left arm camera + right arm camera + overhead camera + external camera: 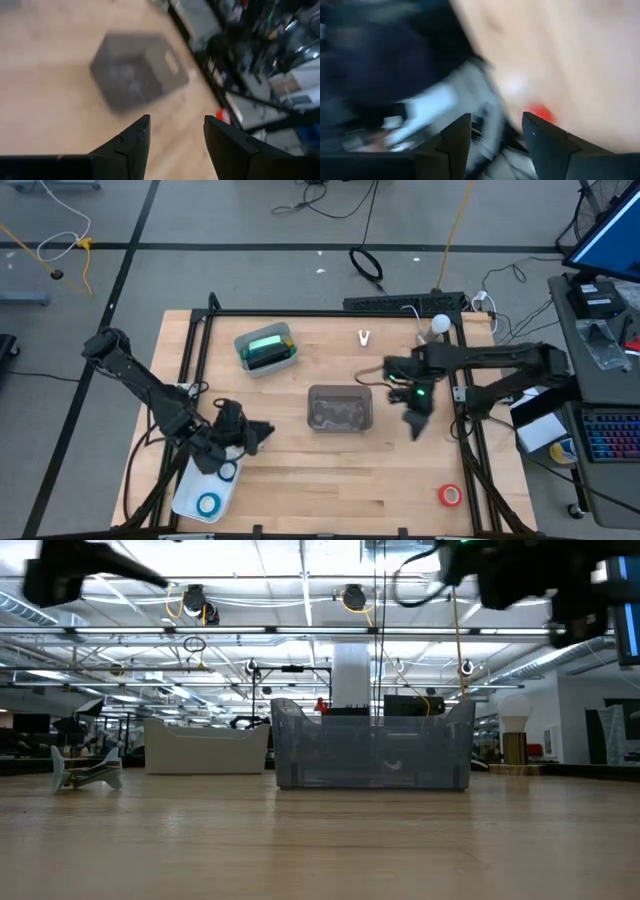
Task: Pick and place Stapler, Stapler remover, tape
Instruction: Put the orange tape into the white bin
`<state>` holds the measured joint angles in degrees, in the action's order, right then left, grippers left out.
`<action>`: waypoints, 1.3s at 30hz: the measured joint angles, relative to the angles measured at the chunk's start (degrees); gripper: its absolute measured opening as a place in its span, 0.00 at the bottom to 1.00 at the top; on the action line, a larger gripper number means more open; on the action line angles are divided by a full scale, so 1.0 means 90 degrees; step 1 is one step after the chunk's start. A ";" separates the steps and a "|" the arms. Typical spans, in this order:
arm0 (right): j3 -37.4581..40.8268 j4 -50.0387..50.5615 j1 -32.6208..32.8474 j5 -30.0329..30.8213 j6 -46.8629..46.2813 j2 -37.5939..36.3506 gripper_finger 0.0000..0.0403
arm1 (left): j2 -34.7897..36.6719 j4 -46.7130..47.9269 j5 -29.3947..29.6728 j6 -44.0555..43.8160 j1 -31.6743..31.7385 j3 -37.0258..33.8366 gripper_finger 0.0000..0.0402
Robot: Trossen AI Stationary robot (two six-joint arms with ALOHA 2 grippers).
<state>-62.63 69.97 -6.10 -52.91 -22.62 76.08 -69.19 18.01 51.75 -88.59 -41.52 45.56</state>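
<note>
Both arms hover over the table, jaws spread and empty.

Nearest, a red tape lies right and blue tape sits in a white tray left; the left gripper and right gripper flank the grey bin; the stapler rests in a far container.

No readable text, label, brand, number or sign on any object in view.

Robotics lab or workshop: wooden counter in a black frame, cables across grey floor, ceiling trusses, computer keyboard.
</note>
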 joint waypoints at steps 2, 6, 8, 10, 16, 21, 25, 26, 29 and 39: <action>0.0002 0.0614 0.0266 0.0816 -0.0141 -0.0354 0.42 | 0.0000 -0.0182 0.0310 0.0453 0.0150 0.0000 0.46; 0.0000 0.0902 0.1023 0.1974 -0.1008 -0.1102 0.42 | -0.0001 -0.0492 0.0531 0.1260 0.0465 0.0000 0.46; 0.0000 0.0795 0.1506 0.2333 -0.1563 -0.1459 0.42 | -0.0002 -0.0626 0.0521 0.1509 0.0600 -0.0002 0.46; 0.0000 0.0651 0.2026 0.2688 -0.2112 -0.1735 0.42 | -0.0002 -0.0745 0.0507 0.1726 0.0741 -0.0002 0.46; -0.0002 -0.0110 0.3801 0.3906 -0.3333 -0.2050 0.42 | -0.0002 -0.0984 0.0479 0.2199 0.1007 -0.0002 0.46; 0.0431 -0.1213 0.5063 0.4350 -0.3695 -0.1846 0.42 | -0.0002 -0.0994 0.0475 0.2318 0.1197 -0.0002 0.46; 0.1132 -0.2038 0.5799 0.4343 -0.4251 -0.1689 0.42 | -0.0005 -0.1010 0.0466 0.2397 0.1290 -0.0002 0.46; 0.1333 -0.2239 0.5962 0.4330 -0.4410 -0.1666 0.42 | -0.0005 -0.1012 0.0466 0.2449 0.1302 -0.0002 0.46; 0.1941 -0.2984 0.6363 0.4280 -0.4909 -0.1661 0.42 | -0.0005 -0.1014 0.0454 0.2666 0.1347 -0.0002 0.46; 0.3276 -0.4263 0.7017 0.4360 -0.5989 -0.1559 0.42 | -0.0007 -0.1026 0.0013 0.3336 0.1499 -0.0002 0.46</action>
<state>-33.14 31.60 57.05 -13.67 -76.53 62.05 -69.25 8.78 51.87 -58.56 -28.02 45.54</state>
